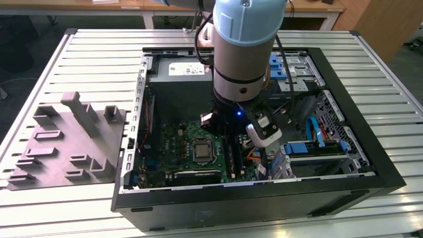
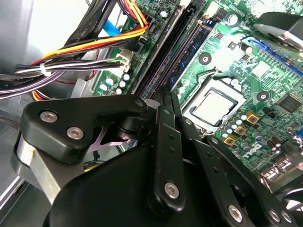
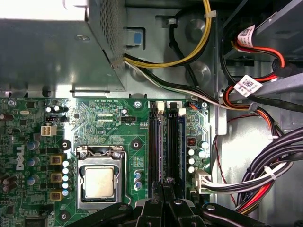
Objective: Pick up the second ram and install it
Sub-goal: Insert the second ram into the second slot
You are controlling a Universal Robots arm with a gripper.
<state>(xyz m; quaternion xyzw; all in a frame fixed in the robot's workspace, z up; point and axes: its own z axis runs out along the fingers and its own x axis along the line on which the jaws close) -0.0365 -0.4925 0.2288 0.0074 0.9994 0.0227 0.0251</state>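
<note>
My gripper (image 1: 230, 141) reaches down into the open computer case (image 1: 264, 193), over the memory slots (image 3: 173, 146) beside the CPU socket (image 3: 98, 182). In both wrist views the fingers come together to a narrow tip (image 2: 166, 97) (image 3: 166, 180) right at the slots. The second ram (image 2: 191, 52), a thin blue-green board with small chips, stands on edge in line with the slots. Its near end lies beside the fingertips, and its long edge (image 3: 162, 151) runs away from them. I cannot tell how deep it sits in the slot.
Bundled power cables (image 3: 265, 175) (image 2: 80, 52) hang close to the slots on one side, and the metal power supply box (image 3: 52, 52) lies beyond the board. A grey slotted fixture (image 1: 66, 144) lies on the table at the exterior view's left.
</note>
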